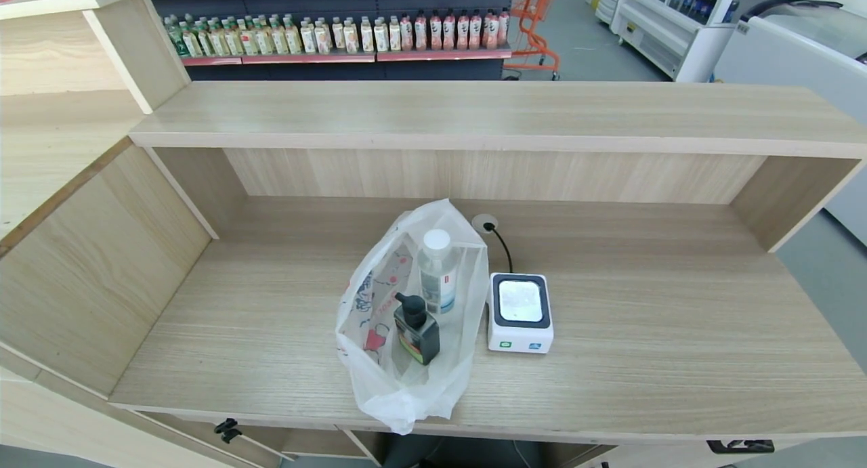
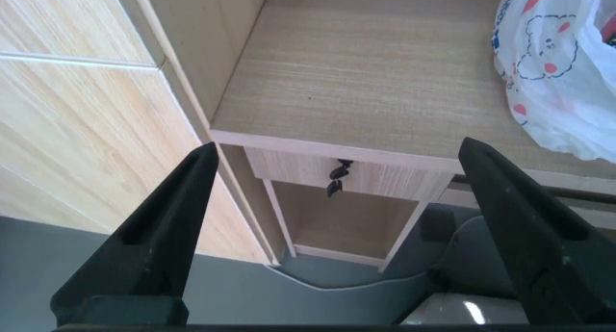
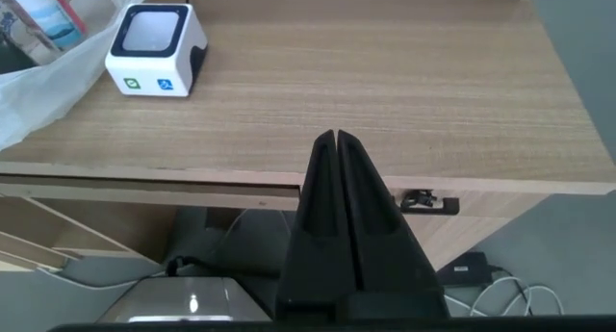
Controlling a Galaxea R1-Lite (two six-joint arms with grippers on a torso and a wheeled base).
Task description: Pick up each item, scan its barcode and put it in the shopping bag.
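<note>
A pale wooden checkout counter [image 1: 643,319] holds a translucent white shopping bag [image 1: 369,319] near its front edge, with its mouth open upward. Two items stand inside the bag: a clear bottle with a white cap [image 1: 437,268] toward the back, and a dark pump bottle [image 1: 416,331] just in front of it (whether they touch cannot be told). Just beside the bag, on the robot's right, sits a small white barcode scanner [image 1: 519,312] with its dark-framed window facing up. Its black cable [image 1: 502,246] runs back to a hole in the counter. The left gripper [image 2: 337,154] hangs in front of the counter's front edge, fingers spread wide and holding nothing, near a black drawer handle [image 2: 337,176]. The right gripper [image 3: 335,140] is also off the front edge, its fingers pressed together with nothing between them. Beyond the counter, store shelves [image 1: 339,38] carry rows of bottled drinks.
</note>
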